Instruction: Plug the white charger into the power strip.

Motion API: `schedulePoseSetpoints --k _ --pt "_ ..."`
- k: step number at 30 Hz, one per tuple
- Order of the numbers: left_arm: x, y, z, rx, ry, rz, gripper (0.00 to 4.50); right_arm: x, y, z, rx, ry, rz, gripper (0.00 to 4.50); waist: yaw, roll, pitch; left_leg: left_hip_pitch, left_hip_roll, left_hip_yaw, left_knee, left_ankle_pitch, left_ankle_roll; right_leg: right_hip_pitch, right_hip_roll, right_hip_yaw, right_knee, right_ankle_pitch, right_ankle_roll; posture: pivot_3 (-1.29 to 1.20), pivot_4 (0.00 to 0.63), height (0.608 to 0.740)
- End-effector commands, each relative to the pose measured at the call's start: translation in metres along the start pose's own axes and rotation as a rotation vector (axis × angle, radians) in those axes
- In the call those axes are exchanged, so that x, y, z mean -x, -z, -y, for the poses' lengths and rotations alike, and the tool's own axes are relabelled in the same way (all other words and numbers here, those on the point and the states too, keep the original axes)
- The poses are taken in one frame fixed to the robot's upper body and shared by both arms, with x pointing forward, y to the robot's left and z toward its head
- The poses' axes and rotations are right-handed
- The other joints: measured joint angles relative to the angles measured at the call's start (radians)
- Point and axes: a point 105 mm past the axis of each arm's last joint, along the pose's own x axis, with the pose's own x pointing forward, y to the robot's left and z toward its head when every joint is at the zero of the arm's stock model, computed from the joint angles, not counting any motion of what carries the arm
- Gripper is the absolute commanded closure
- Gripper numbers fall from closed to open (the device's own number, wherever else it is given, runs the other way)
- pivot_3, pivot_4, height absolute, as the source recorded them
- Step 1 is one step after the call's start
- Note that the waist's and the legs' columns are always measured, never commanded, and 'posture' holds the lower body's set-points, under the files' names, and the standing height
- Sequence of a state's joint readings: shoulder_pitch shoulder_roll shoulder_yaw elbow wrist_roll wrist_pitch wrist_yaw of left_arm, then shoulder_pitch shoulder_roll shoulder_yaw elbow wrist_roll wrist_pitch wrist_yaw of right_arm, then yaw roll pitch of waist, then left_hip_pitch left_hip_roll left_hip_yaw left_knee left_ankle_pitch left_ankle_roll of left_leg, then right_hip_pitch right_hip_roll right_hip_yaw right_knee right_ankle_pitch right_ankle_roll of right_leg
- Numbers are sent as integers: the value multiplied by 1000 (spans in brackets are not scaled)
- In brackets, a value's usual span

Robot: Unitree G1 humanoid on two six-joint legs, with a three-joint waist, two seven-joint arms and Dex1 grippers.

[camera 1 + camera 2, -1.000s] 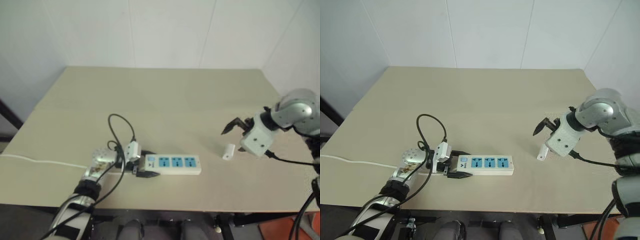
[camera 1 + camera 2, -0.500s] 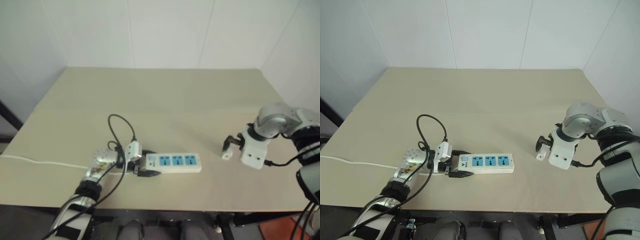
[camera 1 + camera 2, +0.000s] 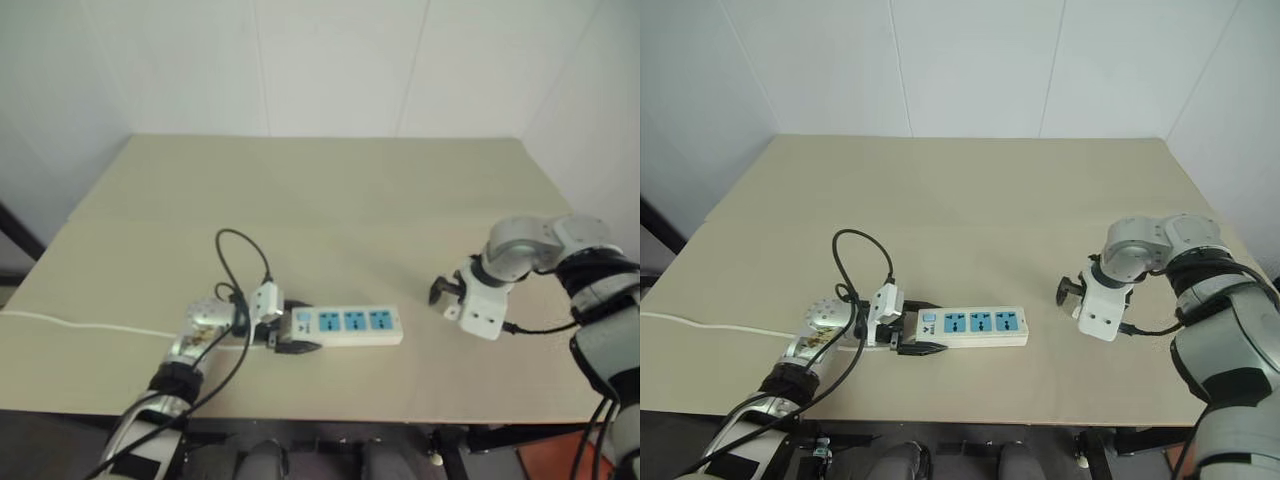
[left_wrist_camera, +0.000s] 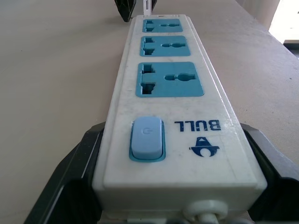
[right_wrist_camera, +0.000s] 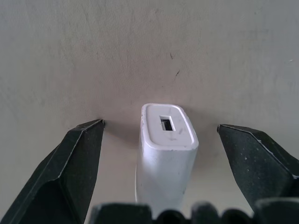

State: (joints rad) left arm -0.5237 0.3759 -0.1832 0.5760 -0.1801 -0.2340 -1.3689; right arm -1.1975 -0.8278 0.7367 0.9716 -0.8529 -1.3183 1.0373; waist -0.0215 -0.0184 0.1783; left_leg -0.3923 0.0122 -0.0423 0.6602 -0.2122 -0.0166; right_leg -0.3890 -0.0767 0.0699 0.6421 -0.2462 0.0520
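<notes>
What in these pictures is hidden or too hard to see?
- White charger: its plug pins, hidden under its own body in the right wrist view; in the head views the right end effector mostly covers it.
- Power strip: its cord, cut off by the edge in the left wrist view.
- Strip's switch end in the head views: partly covered by the left end effector.

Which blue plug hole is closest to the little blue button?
The blue socket right beside the switch, at the power strip's held end; the other two sit farther along.
</notes>
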Motion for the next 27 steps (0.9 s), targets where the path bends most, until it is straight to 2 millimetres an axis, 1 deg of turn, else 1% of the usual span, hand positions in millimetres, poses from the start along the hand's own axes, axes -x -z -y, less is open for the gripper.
schedulePoseSetpoints --k 1,4,7,8,12,13,16,19,21,23,25,27 --pt "-5 8 8 23 28 -33 1177 -3 2 1 5 -11 -12 914 -4 0 0 1 0 0 0 0 0 1 0 0 0 0 0 0 150 740" --pt "-4 8 9 23 25 -37 1177 -6 2 -3 2 -44 -4 1943 -12 -1 -1 3 0 0 0 0 0 3 0 0 0 0 0 0 150 740" --pt "-3 8 9 26 23 -40 1177 -8 1 -3 1 -45 3 3002 -19 -4 -2 4 0 0 0 0 0 3 0 0 0 0 0 0 150 740" --pt "-2 9 9 27 23 -41 1177 -9 0 -2 2 -42 8 3288 -21 -4 -3 4 0 0 0 0 0 4 0 0 0 0 0 0 150 740" --pt "-2 10 9 29 26 -50 1177 -8 -1 2 -3 3 16 3340 -22 -5 -3 4 0 0 0 0 0 4 0 0 0 0 0 0 150 740" --pt "-2 10 9 30 28 -52 1177 -4 0 6 -27 40 16 3340 -22 -5 -3 4 0 0 0 0 0 4 0 0 0 0 0 0 150 740" --pt "-3 11 8 31 34 -58 1177 16 9 21 -137 182 13 3340 -24 -4 -3 4 0 0 0 0 0 4 0 0 1 0 0 0 150 740" --pt "-4 12 6 31 38 -62 1177 43 16 40 -354 368 84 3340 -24 -2 -1 3 0 0 0 0 0 3 0 1 1 0 0 0 150 740" --pt "-5 12 6 30 45 -64 1177 63 17 53 -504 510 194 3340 -20 -2 -1 3 0 -1 0 0 0 3 0 1 1 0 -1 0 150 740" --pt "-5 13 6 27 52 -67 1177 78 14 60 -599 596 315 3340 -16 -2 -1 2 0 -2 0 0 0 3 0 0 1 0 -1 0 150 740" --pt "-6 13 6 26 58 -64 1177 93 6 70 -716 709 510 3340 -12 -2 -1 2 0 -3 0 0 0 3 0 -1 1 0 -1 0 150 740" --pt "-6 12 6 24 65 -62 1177 108 -4 82 -827 834 747 3340 -10 -2 -1 2 0 -3 0 0 0 3 0 -1 1 0 -1 0 150 740"
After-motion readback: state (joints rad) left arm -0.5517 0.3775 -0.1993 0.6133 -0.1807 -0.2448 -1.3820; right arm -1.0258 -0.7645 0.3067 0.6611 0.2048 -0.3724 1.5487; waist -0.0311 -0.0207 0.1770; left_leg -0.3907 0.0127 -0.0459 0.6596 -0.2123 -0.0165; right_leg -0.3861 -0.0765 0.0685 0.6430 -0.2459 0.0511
